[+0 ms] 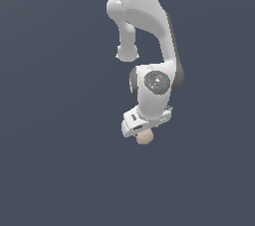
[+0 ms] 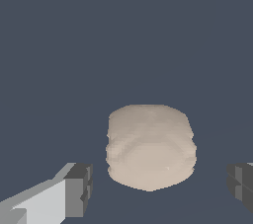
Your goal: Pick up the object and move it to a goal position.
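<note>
The object is a small beige-tan lumpy ball [image 1: 144,137] on the dark grey floor, partly hidden under the white gripper's hand. In the wrist view the ball [image 2: 149,146] fills the middle and shows between the two fingers. One dark finger pad [image 2: 79,189] is on one side and the other finger pad [image 2: 240,184] on the other, each with a gap to the ball. My gripper [image 2: 159,187] is open, above the ball. In the exterior view the fingers are hidden behind the hand [image 1: 142,120].
The white arm [image 1: 149,26] comes down from the top of the exterior view. The dark grey floor [image 1: 55,160] lies all around; nothing else shows on it.
</note>
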Action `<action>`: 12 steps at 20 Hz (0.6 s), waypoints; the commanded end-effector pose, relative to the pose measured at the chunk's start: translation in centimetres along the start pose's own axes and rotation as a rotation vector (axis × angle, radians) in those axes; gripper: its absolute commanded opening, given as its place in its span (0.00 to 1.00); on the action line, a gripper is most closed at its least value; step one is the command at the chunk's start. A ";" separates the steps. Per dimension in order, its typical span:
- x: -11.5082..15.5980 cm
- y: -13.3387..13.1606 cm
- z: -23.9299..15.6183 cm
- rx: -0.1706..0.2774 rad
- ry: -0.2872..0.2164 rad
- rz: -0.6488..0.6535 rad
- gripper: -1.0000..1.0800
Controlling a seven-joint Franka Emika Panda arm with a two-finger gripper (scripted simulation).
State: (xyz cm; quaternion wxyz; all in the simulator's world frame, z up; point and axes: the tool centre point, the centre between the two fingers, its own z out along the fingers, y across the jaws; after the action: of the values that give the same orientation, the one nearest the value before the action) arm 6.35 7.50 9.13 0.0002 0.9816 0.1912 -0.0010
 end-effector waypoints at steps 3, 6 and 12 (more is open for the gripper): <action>0.0 0.0 0.6 0.000 0.000 0.000 0.96; 0.0 0.0 1.9 0.000 0.001 -0.001 0.96; 0.0 -0.1 4.7 0.000 0.002 -0.004 0.96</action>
State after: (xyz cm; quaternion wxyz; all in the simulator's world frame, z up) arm 6.28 7.54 4.98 0.0000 0.9812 0.1928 -0.0008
